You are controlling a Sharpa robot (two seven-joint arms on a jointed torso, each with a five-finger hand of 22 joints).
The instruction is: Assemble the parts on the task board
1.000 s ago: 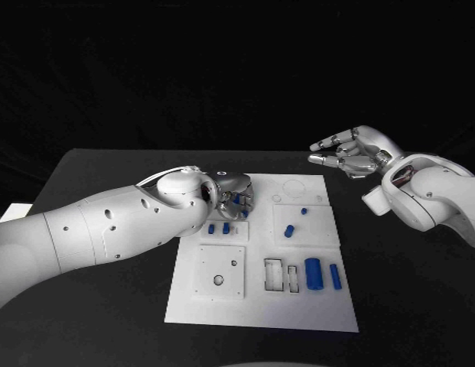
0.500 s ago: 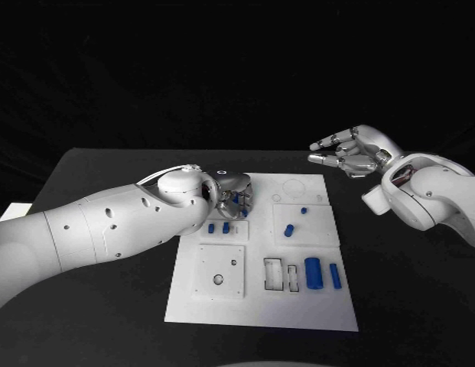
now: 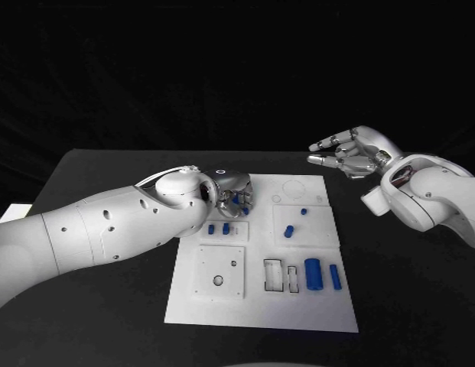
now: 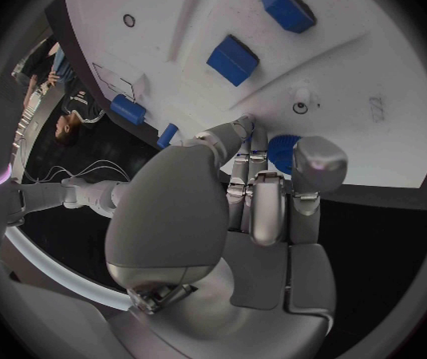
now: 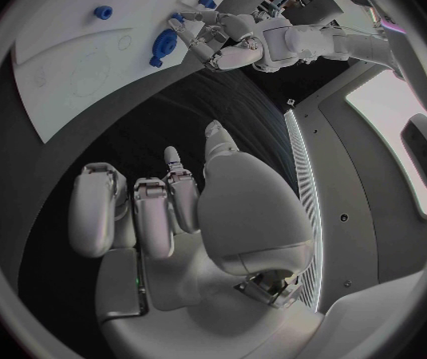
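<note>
Head view, progress: early; several blue parts [image 3: 312,273] loose on task board [image 3: 261,306].
Left robot hand [image 4: 258,207]: pinching round blue part [image 4: 282,151] over task board's far-left corner.
Right robot hand [image 3: 351,154]: spread, empty, off task board's far-right edge above bench [image 3: 414,290].

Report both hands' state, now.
Left hand: fingers on a blue part at the task board.
Right hand: open, holding nothing.

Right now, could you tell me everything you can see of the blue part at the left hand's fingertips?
The blue part is a small rounded piece, matte like plastic, lying against the white task board near its edge. The left hand has its fingers curled around it, touching it and hiding much of it. Its full shape cannot be told.
</note>
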